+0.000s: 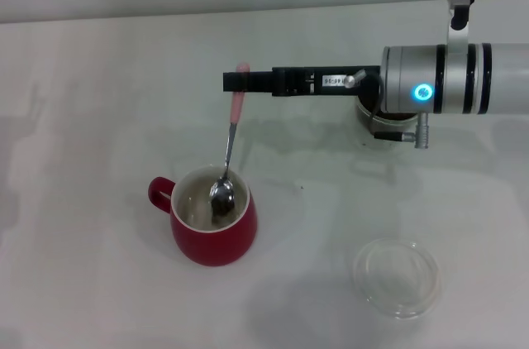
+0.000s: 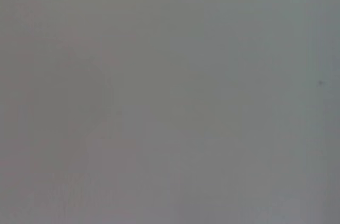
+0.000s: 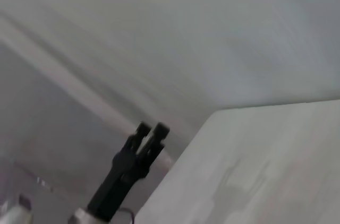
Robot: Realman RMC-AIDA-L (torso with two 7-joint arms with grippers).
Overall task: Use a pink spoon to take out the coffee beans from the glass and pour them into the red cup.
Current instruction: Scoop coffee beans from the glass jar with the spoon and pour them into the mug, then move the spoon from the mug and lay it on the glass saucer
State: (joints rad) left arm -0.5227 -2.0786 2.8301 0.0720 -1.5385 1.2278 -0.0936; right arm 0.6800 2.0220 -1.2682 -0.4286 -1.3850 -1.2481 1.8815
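Reaching in from the right across a pale table (image 1: 99, 76), the right arm, horizontal, with its right gripper (image 1: 240, 82) above and just behind the red cup (image 1: 213, 229). Standing near the table's middle, that cup, handle toward the robot's left, white inside showing. Sitting partly hidden under the arm's wrist, the glass (image 1: 382, 121); lying well apart toward the near right, a shallow clear dish (image 1: 397, 276).

Hanging from the gripper, the pink spoon (image 1: 229, 159), bowl dipped inside the cup, something dark in it, probably coffee beans (image 1: 221, 206).

Seemingly pouring now; next, likely tipping the bowl fully, then lifting clear and returning to the glass.

Jaws nearly closed, pinching the pink handle's top.

Left gripper appearing only in the right wrist view.
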